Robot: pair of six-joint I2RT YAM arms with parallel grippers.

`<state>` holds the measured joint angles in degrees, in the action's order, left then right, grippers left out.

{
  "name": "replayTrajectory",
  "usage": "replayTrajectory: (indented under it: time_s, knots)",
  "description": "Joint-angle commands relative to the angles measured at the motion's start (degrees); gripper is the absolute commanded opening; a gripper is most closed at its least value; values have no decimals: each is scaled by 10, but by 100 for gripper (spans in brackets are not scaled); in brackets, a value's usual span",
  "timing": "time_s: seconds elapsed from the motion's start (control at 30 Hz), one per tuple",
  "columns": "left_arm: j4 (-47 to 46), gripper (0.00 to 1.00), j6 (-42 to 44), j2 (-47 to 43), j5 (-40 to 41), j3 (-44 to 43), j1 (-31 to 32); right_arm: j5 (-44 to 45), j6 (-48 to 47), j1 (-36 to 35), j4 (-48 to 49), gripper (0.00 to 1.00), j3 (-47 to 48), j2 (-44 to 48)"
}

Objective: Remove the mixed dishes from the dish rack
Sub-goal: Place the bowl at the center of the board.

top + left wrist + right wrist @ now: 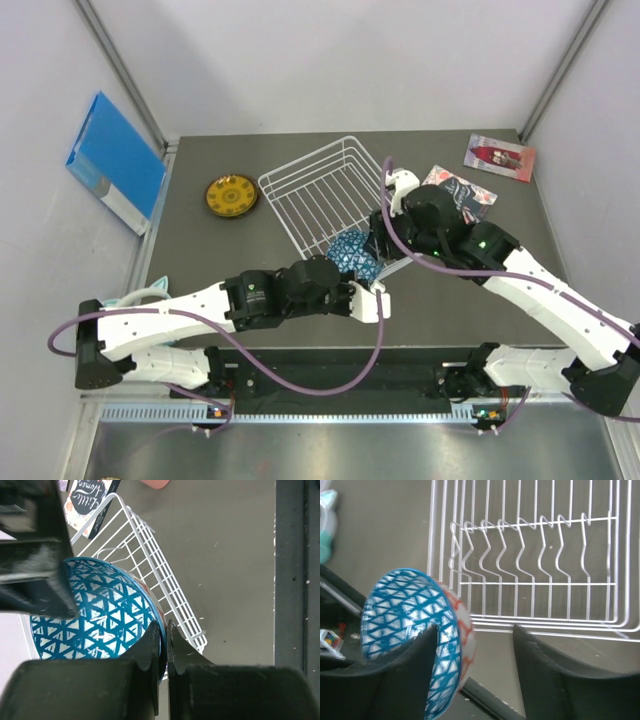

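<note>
On the dark grey desk (200, 260), between white walls (350, 60), the left tool (164, 627) pinches the patterned bowl (100, 615) by its rim; the right tool (475, 630) stands open across that rim.

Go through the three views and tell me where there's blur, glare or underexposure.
Top external: even soft light, all sharp, hardly any shadow under the dish rack. Left wrist: the near fingers are featureless black, the patterned bowl well lit. Right wrist: sheen washes out the bowl's inside, a mint-coloured thing at top left is out of focus, the rack wires crisp.
</note>
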<state>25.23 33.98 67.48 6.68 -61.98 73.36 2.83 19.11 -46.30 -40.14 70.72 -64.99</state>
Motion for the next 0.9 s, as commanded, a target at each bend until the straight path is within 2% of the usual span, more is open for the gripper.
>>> replayTrajectory:
  time_s: [0.0,0.07,0.13,0.23,0.27,0.4,0.47,0.5,0.53,0.6,0.63,0.8,0.87]
  knots:
    - [-50,0,-13,-9,-27,-40,2,33,-21,7,31,45,-18,-7]
    - [-47,0,-15,-8,-32,-43,2,44,-23,7,35,35,-24,-12]
    - [-45,0,-17,-8,-34,-46,2,52,-28,7,35,30,-25,-15]
    - [-41,0,-19,-8,-35,-44,2,73,-32,6,31,12,-20,-17]
    - [-39,0,-20,-8,-34,-43,2,81,-35,7,30,0,-18,-18]
    - [-49,0,-39,-7,-3,-39,2,104,-35,6,24,0,-12,-17]
    - [-54,21,-53,-6,39,-45,2,123,-30,6,27,0,-10,-7]
    - [-60,41,-77,-6,55,-47,2,132,-24,7,28,0,-8,-2]
    - [-63,69,-88,-8,90,-55,2,139,-22,8,30,0,-6,7]
    - [-73,96,-117,-12,121,-65,2,154,-14,10,31,0,4,17]
    - [-79,99,-124,-18,138,-68,2,155,-11,12,31,0,7,27]
    - [-99,99,-188,-45,204,-75,-21,162,-8,16,-3,0,28,43]
    - [-92,99,-219,-52,221,-79,-50,171,1,16,-13,0,11,64]
